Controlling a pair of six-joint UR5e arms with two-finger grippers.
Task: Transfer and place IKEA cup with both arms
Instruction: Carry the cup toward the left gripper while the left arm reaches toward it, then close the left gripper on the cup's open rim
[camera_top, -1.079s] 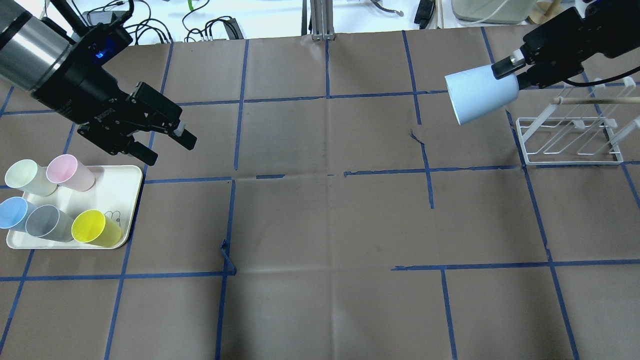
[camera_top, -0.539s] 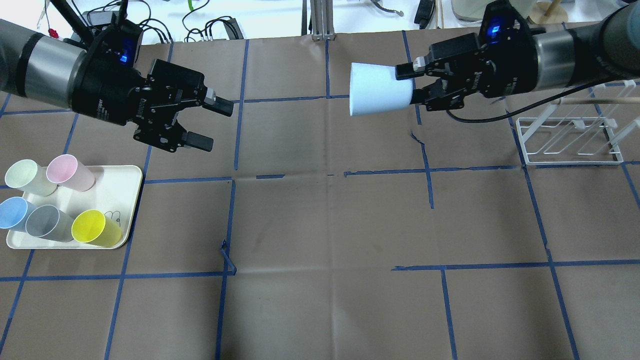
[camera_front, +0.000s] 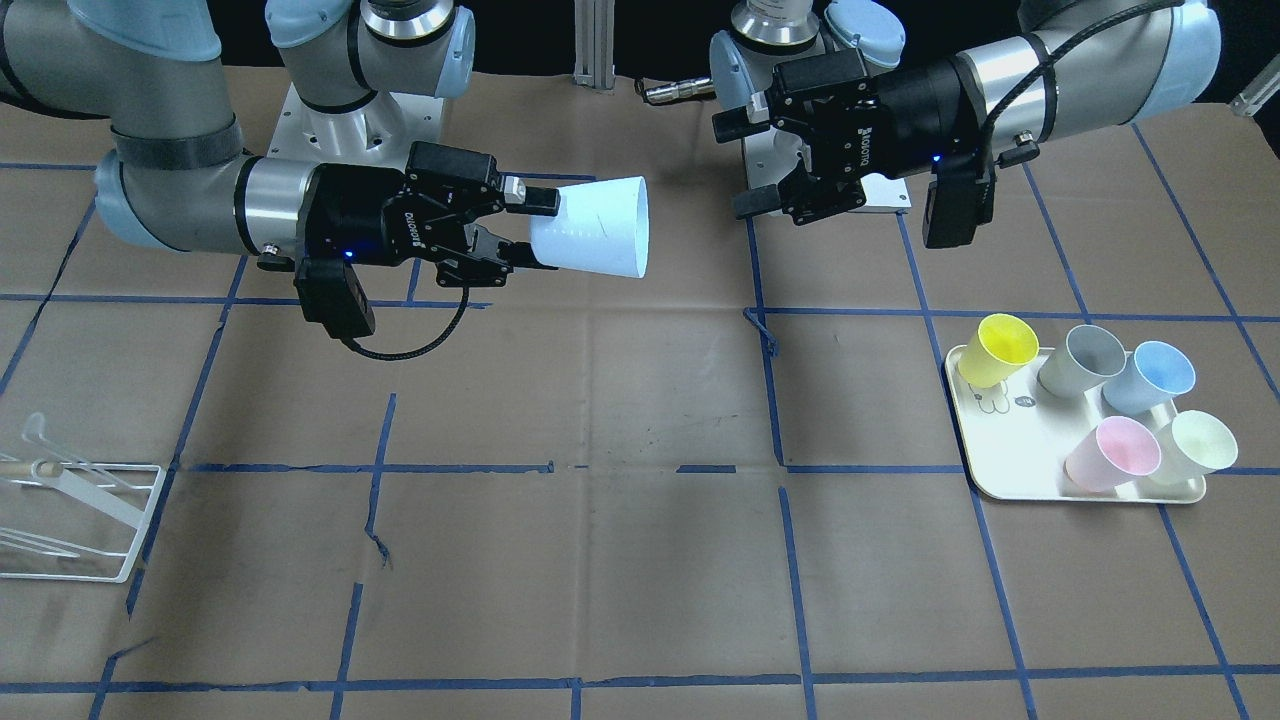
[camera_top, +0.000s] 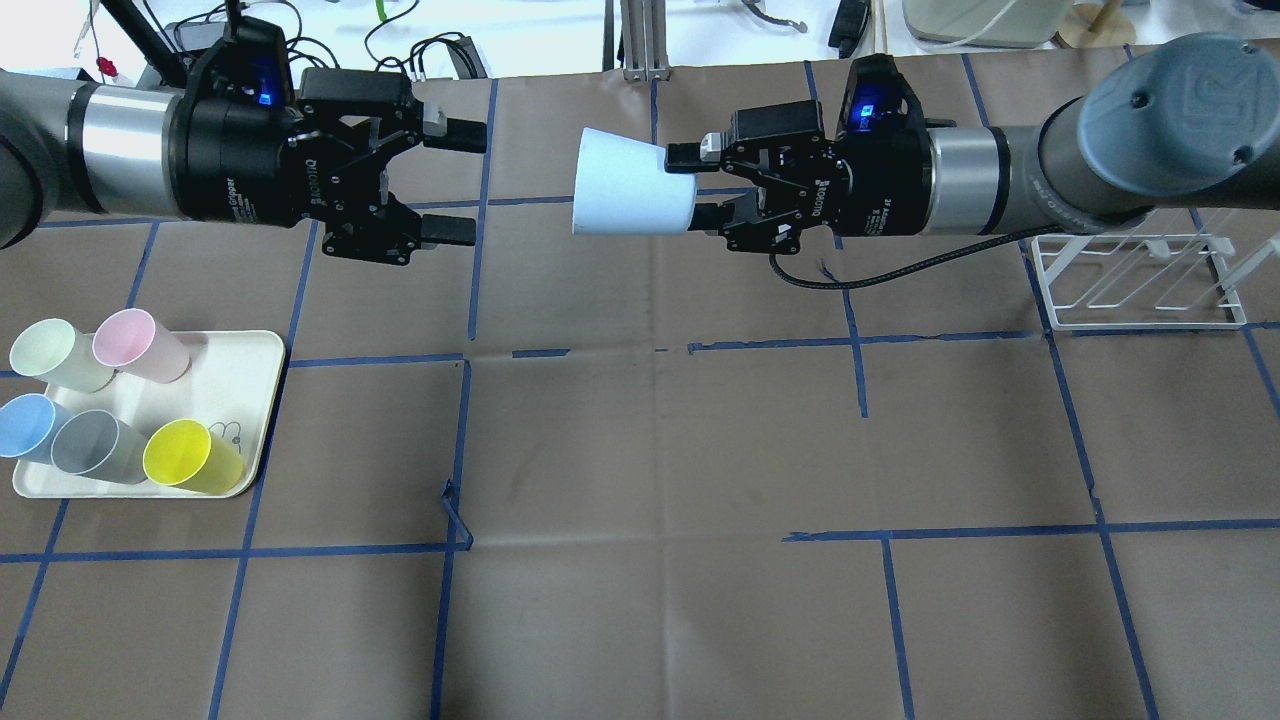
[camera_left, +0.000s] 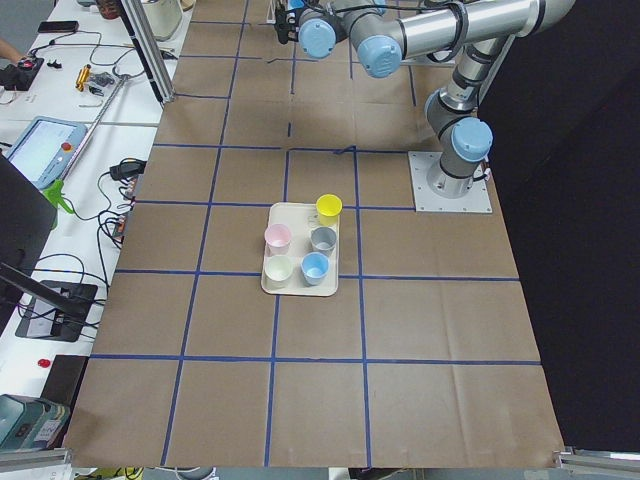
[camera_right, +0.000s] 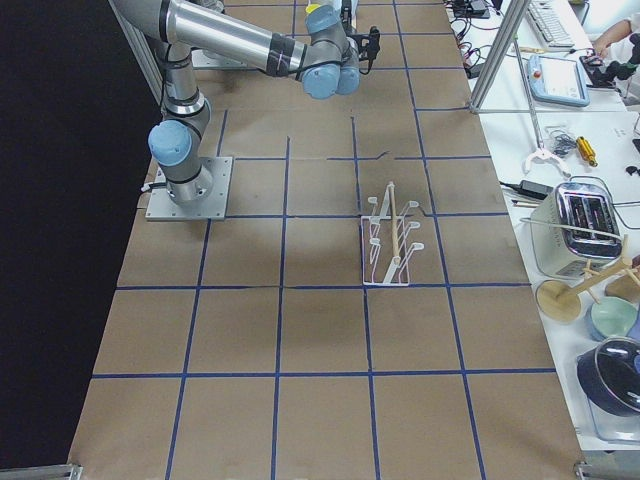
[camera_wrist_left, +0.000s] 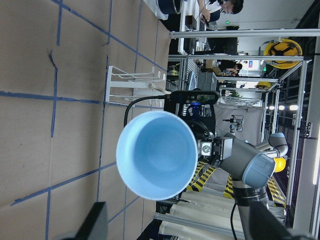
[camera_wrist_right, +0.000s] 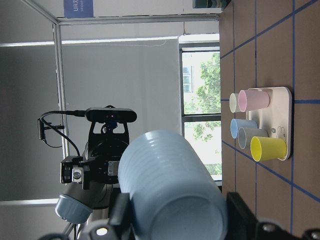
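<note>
My right gripper (camera_top: 692, 186) is shut on the base of the light-blue IKEA cup (camera_top: 628, 186) and holds it sideways above the table's far middle, mouth toward the left arm. It also shows in the front-facing view (camera_front: 598, 240). My left gripper (camera_top: 462, 182) is open and empty, level with the cup, a short gap from its mouth. In the left wrist view the cup's open mouth (camera_wrist_left: 157, 155) faces the camera. In the right wrist view the cup (camera_wrist_right: 170, 185) sits between my fingers.
A white tray (camera_top: 240, 370) at the near left holds another blue cup (camera_top: 25, 425), a grey cup (camera_top: 95, 445), a yellow cup (camera_top: 190, 457), a pink cup (camera_top: 140, 345) and a pale-green cup (camera_top: 55, 355). A white wire rack (camera_top: 1140, 280) stands at the far right.
My right arm has carried the cup leftward from beside the rack to the table's middle and levelled it. My open left gripper rose slightly and turned to face it.
</note>
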